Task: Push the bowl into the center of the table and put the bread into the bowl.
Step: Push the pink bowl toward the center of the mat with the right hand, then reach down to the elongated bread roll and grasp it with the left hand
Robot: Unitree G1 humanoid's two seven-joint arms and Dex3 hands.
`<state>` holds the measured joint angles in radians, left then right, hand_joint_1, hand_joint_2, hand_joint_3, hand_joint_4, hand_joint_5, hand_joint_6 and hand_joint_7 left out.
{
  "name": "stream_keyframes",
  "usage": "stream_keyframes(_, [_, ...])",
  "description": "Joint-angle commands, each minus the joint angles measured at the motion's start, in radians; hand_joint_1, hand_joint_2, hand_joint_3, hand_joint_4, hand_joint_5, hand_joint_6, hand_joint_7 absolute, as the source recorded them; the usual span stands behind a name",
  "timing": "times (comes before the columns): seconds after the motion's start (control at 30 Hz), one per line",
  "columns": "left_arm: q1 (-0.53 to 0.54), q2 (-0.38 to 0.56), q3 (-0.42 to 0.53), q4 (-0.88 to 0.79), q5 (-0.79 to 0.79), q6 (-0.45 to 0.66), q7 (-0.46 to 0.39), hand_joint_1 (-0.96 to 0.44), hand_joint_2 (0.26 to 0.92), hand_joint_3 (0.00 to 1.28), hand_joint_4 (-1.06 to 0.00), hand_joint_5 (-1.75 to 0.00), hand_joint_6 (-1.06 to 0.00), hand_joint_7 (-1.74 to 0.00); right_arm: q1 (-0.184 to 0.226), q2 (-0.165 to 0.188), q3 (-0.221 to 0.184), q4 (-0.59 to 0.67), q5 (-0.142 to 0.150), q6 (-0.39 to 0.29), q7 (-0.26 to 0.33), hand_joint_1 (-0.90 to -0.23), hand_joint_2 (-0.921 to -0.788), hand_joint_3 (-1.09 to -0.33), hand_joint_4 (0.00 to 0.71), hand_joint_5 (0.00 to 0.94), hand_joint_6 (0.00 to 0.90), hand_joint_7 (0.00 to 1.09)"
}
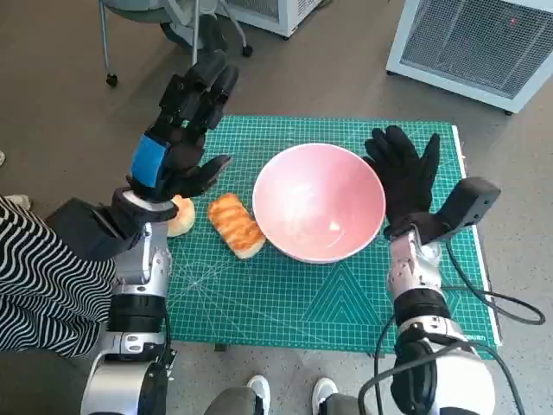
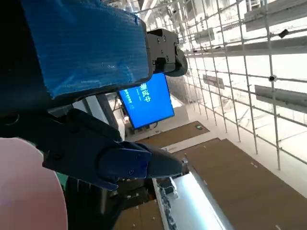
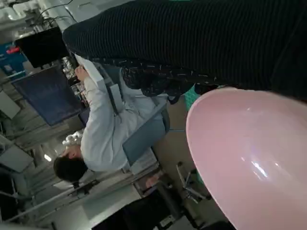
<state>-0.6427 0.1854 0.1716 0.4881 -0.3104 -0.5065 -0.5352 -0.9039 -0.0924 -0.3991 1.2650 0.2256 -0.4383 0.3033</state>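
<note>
Left hand (image 1: 177, 143) hides part of round bun (image 1: 182, 216); loaf (image 1: 236, 225) beside bowl (image 1: 318, 202).

A laboratory or workshop hall is indicated. A green cutting mat (image 1: 346, 285) is laid on the small table, white ventilated equipment cabinets (image 1: 471, 43) stand on the bare floor, and a blue display screen (image 2: 146, 100) and metal scaffold framing (image 2: 230, 57) are seen. A person (image 3: 103, 129) is seated at a workstation.
</note>
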Motion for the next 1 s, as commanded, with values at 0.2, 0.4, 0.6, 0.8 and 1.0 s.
stream_keyframes(0.2, [0.004, -0.017, -0.015, -0.022, 0.009, 0.006, 0.019, -0.74, 0.921, 0.27, -0.14, -0.01, -0.03, -0.43, 0.009, -0.062, 0.081, -0.134, -0.062, -0.204, 0.029, -0.669, -0.921, -0.819, 0.098, 0.01, 0.047, 0.26])
stream_keyframes(0.4, [-0.009, -0.023, -0.031, -0.052, 0.008, 0.03, 0.028, -0.73, 0.921, 0.28, -0.14, -0.01, -0.02, -0.46, 0.048, -0.034, 0.091, -0.341, 0.019, -0.256, 0.123, -0.697, -0.921, -0.755, 0.111, 0.012, 0.085, 0.3])
stream_keyframes(0.6, [-0.019, -0.026, -0.043, -0.104, -0.002, 0.064, 0.032, -0.72, 0.921, 0.28, -0.14, 0.0, 0.0, -0.49, 0.125, -0.02, 0.155, -0.592, 0.029, -0.242, 0.139, -0.731, -0.921, -0.711, 0.121, 0.014, 0.102, 0.32])
stream_keyframes(0.8, [-0.037, -0.031, -0.042, -0.133, -0.029, 0.1, 0.019, -0.71, 0.921, 0.27, -0.15, -0.01, 0.0, -0.48, 0.179, -0.036, 0.198, -0.759, 0.012, -0.2, 0.122, -0.757, -0.921, -0.68, 0.155, 0.024, 0.112, 0.34])
stream_keyframes(1.0, [-0.061, -0.043, -0.047, -0.144, -0.045, 0.109, 0.006, -0.71, 0.921, 0.23, -0.15, -0.01, 0.0, -0.5, 0.208, -0.05, 0.222, -0.843, -0.009, -0.166, 0.104, -0.778, -0.921, -0.656, 0.172, 0.025, 0.127, 0.37])
